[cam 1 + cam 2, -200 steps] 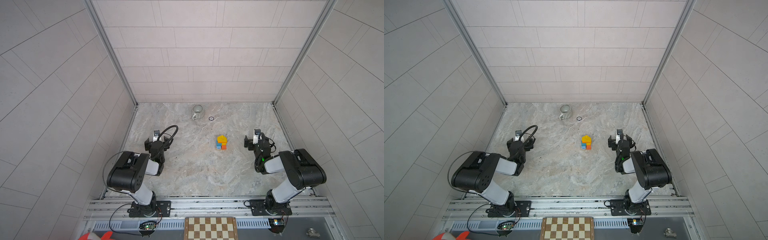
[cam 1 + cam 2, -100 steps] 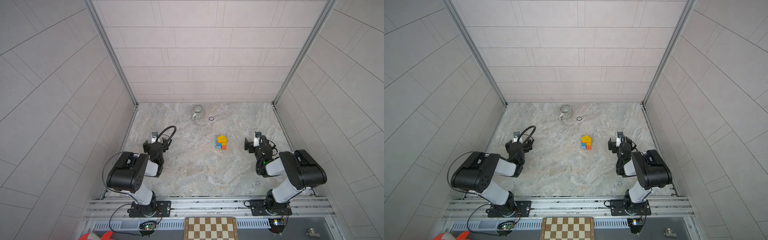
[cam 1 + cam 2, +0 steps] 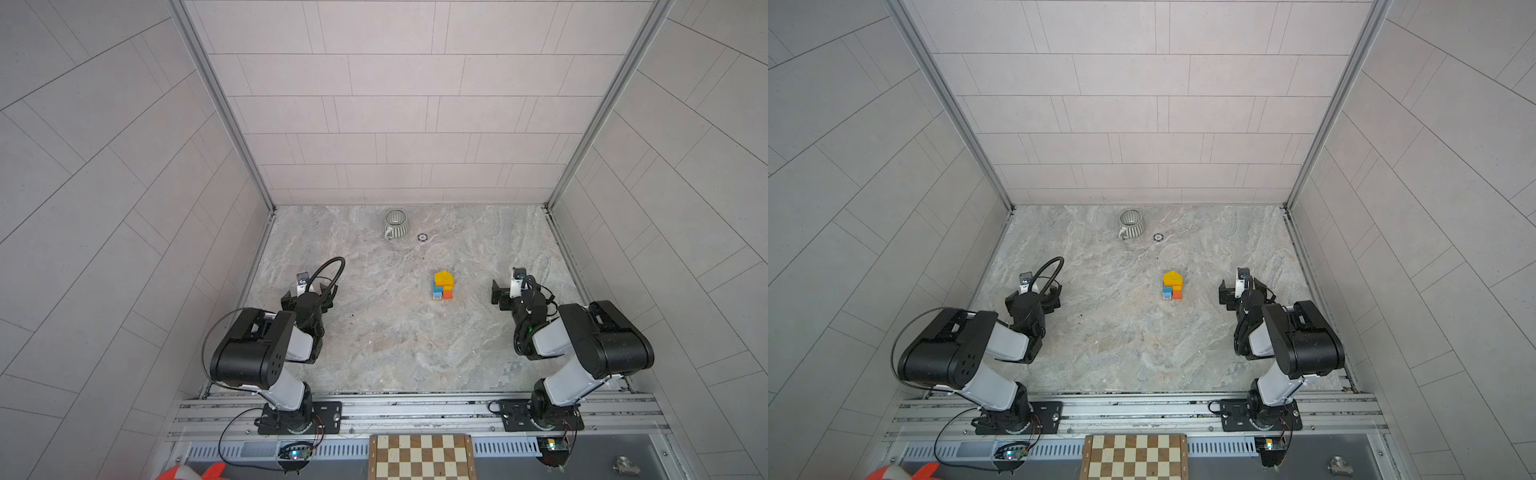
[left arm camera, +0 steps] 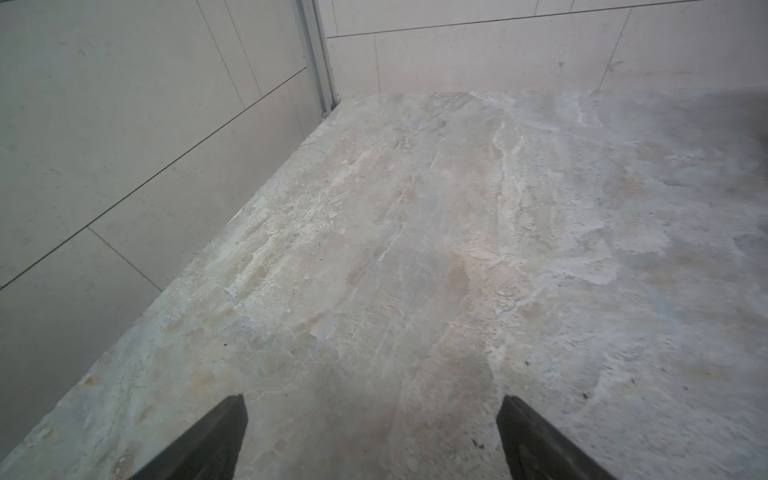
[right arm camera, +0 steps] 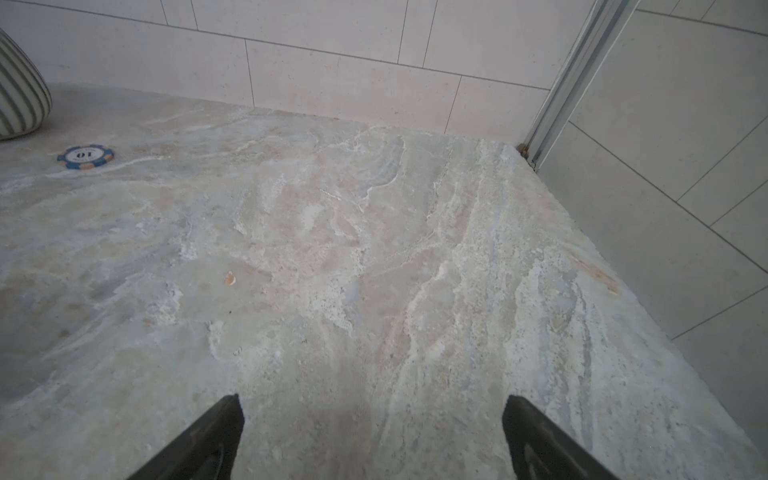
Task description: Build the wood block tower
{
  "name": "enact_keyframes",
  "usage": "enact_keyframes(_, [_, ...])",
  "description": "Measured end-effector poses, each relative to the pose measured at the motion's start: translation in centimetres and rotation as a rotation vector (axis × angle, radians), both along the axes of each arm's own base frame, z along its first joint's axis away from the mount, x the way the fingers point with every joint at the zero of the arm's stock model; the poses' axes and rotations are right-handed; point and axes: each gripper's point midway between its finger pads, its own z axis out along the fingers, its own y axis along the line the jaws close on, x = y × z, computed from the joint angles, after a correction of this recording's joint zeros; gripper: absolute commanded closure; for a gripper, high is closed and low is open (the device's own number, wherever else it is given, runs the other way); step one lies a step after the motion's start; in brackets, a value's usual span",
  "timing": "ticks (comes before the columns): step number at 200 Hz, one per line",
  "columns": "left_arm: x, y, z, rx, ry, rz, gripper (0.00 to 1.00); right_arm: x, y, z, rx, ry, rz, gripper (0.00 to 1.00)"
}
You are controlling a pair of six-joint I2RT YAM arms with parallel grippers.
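- Nearest the camera, past the front rail on the near side of the wood block tower [image 3: 443, 285], lies a chessboard [image 3: 420, 456]; it is off the table [image 3: 395, 345] and no part of the work
- The left gripper [image 4: 371, 401] sits well apart from the tower on its left, with its jaws spread wide and only bare table between them
- The right gripper [image 5: 372, 400] sits well apart from the tower on its right, its jaws equally wide and empty
- The tower stands between the two grippers and neither touches it; blue and orange-red blocks are low, orange is above, a yellow piece is on top
- Beyond the tower a poker chip [image 5: 85, 157] lies flat, just beside a striped cup [image 3: 395, 224] near the back wall
- Step, as judged: stacking appears finished; no loose block shows in any view
- Next move, as judged: nothing to add; any arm motion should keep wide of the tower, which a brush could topple
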Motion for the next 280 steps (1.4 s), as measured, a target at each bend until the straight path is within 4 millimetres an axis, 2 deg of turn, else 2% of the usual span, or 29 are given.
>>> enact_keyframes(28, [4.0,-0.3,2.6,-0.004,-0.025,-0.002,0.00,2.1,0.1,1.2,0.001,-0.002,0.001,0.01])
enact_keyframes(42, [5.2,-0.6,4.0,-0.009,-0.055,-0.015,0.00,3.3,0.1,1.8,0.007,0.008,0.000,0.01])
enact_keyframes(61, [5.1,-0.8,3.8,-0.008,-0.049,-0.027,0.00,3.2,0.0,2.0,0.008,-0.002,-0.002,0.01])
enact_keyframes(82, [4.2,-1.1,2.7,-0.004,-0.029,-0.049,0.00,1.2,0.0,0.7,0.009,-0.001,0.004,0.01])
enact_keyframes(100, [1.4,-0.6,1.4,-0.009,-0.043,-0.031,0.00,-0.9,0.2,-0.8,0.004,0.024,0.016,0.01])
enact_keyframes(116, [-0.3,0.0,-0.3,-0.005,0.007,0.001,0.00,-0.6,0.3,-0.7,0.001,0.026,0.020,0.01])
enact_keyframes(125, [0.2,0.2,-0.1,-0.002,0.004,0.014,0.00,0.2,0.3,0.0,0.001,0.008,0.018,0.01])
enact_keyframes(136, [1.7,0.2,0.5,0.002,0.016,0.023,0.00,1.3,0.2,0.9,-0.001,-0.006,0.011,0.01])
enact_keyframes(153, [4.3,-0.1,2.9,-0.007,-0.019,0.021,0.00,3.0,0.2,1.7,0.001,-0.003,0.002,0.01])
enact_keyframes(168, [5.0,-0.2,4.4,-0.010,-0.069,0.016,0.00,3.5,0.0,2.1,0.008,-0.002,-0.004,0.01])
enact_keyframes(185, [3.9,-0.4,3.5,-0.005,-0.067,0.006,0.00,3.0,0.0,1.7,0.008,0.004,-0.004,0.01])
enact_keyframes(210, [-0.4,0.1,0.3,-0.006,-0.023,0.012,0.00,-0.4,0.3,-0.4,0.004,0.010,0.020,0.01])
enact_keyframes(219, [-0.8,0.0,-0.4,-0.006,-0.001,0.002,0.00,-0.9,0.4,-1.3,0.002,0.039,0.029,0.01])
enact_keyframes(236, [1.2,-1.0,-0.3,-0.002,0.030,-0.063,0.00,0.1,0.7,-0.9,-0.001,0.044,0.043,0.01])
enact_keyframes(245, [3.0,-1.8,0.6,-0.007,0.036,-0.105,0.00,1.1,0.8,0.0,-0.001,0.025,0.043,0.01])
enact_keyframes(257, [5.0,-2.4,2.9,-0.017,-0.013,-0.134,0.00,2.1,0.7,1.1,-0.002,-0.001,0.037,0.01])
enact_keyframes(268, [5.8,-2.5,4.2,-0.016,-0.058,-0.138,0.00,2.5,0.6,1.8,-0.003,-0.018,0.031,0.01])
enact_keyframes(280, [5.5,-2.4,4.0,-0.013,-0.052,-0.131,0.00,2.4,0.6,1.8,-0.005,-0.019,0.028,0.01])
